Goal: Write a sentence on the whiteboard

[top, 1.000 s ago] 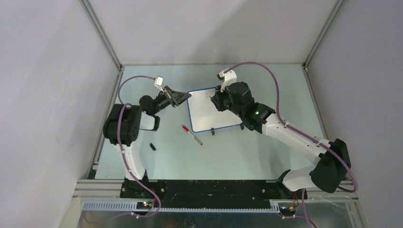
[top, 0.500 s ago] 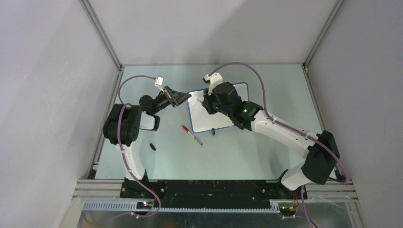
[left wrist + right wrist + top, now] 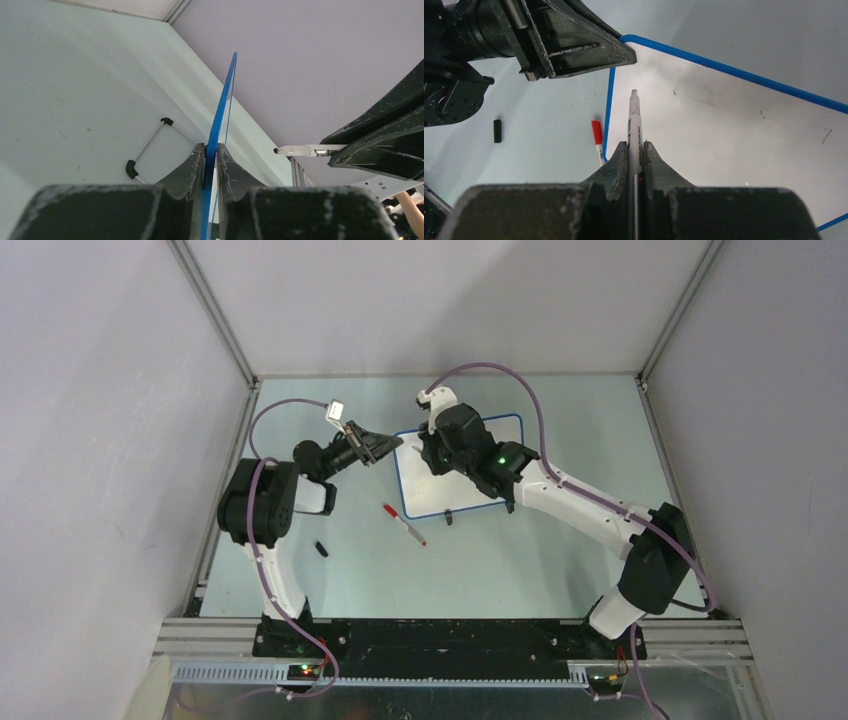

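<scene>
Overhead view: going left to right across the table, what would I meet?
Small black cap → left end effector, pinching the whiteboard by its edge → right end effector, holding a pen.

A pale green table point(image 3: 560, 400) is carrying a blue-rimmed whiteboard point(image 3: 425, 495), with a small black foot point(image 3: 449, 517) showing at the whiteboard's near edge. A red-capped marker point(image 3: 404, 524) is lying flat on the tabletop just off the whiteboard's near-left corner. A small black cap point(image 3: 321, 548) is lying farther out the same way, well apart from the whiteboard.
</scene>
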Motion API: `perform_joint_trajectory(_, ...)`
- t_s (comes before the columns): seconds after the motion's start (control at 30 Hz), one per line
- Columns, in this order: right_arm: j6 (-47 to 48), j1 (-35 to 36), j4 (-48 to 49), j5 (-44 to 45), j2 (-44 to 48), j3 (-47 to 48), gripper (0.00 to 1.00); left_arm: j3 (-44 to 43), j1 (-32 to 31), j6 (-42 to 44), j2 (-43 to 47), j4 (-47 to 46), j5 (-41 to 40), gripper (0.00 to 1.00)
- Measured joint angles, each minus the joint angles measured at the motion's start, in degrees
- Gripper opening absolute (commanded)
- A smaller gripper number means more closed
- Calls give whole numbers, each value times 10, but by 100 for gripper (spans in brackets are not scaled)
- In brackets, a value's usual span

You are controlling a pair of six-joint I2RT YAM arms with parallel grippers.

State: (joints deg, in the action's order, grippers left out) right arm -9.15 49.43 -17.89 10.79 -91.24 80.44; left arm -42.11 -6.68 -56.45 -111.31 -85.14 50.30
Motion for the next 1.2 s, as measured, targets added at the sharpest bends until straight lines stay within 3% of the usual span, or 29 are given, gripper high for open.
perform_joint_trajectory(0.53, 3, 14, -52, 27, -66, 77, 0, 0, 0, 0, 0, 0, 1, 12)
perform_joint_trajectory(1.2, 26, 31, -65, 81, -93, 99, 0, 0, 0, 0, 0, 0, 1, 9)
